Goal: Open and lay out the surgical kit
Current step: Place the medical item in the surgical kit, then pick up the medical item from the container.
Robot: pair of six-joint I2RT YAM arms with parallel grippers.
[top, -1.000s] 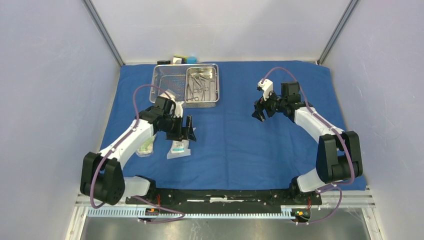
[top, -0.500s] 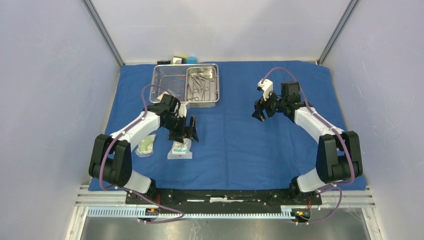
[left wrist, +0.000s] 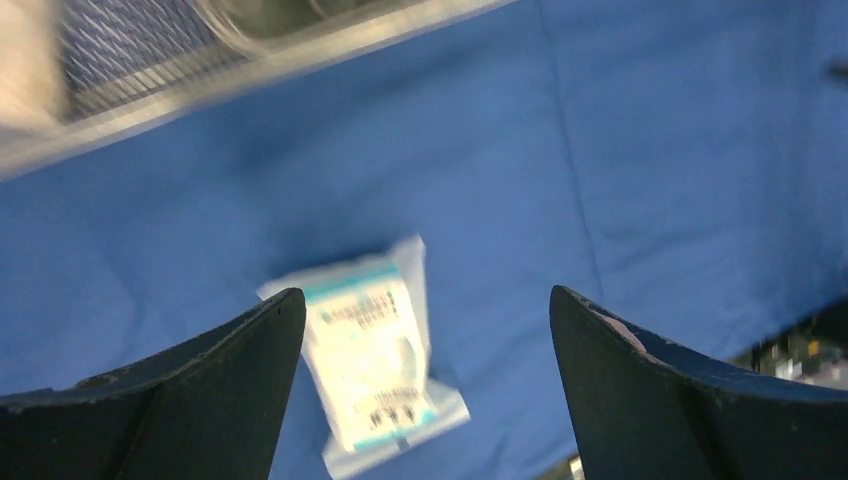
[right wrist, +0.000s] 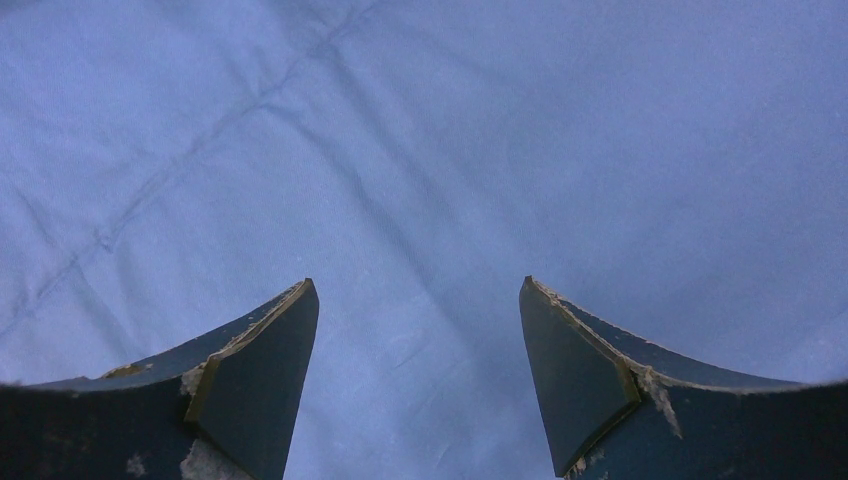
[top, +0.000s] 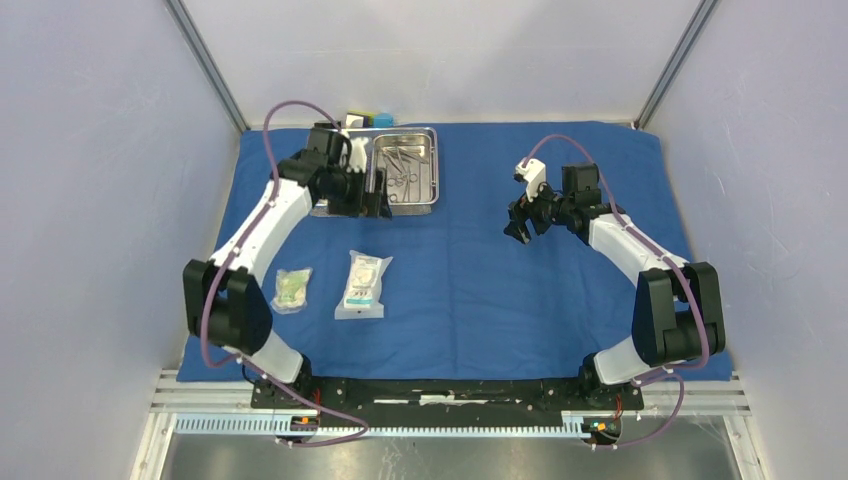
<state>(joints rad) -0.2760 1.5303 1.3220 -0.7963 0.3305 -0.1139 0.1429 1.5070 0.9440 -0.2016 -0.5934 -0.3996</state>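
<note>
Jaws spread and empty on both sides: my left gripper (left wrist: 425, 300) hangs by the near rim of the steel wire-mesh basket (left wrist: 140, 45), blurred here; my right gripper (right wrist: 418, 290) over creased blue cloth wrap (top: 480, 290). Smooth steel pan (top: 426, 186) in the basket's right half holds slim steel instruments (top: 398, 165). Flat white-and-teal packet (top: 363, 285) and crinkled greenish packet (top: 292, 288) lie on the cloth. My arm hides the basket's left half.

I see the large blue cloth wrap (top: 470, 290) spread flat across the middle of the overhead view. At upper left on it sits the steel wire-mesh basket (left wrist: 140, 45). A smaller steel pan (top: 421, 186) fills its right half, holding slim steel scissor-like instruments (top: 398, 165). Lower left, a white-and-teal packet (top: 363, 285) and a smaller greenish packet (top: 292, 288) lie flat, near each other.
</note>
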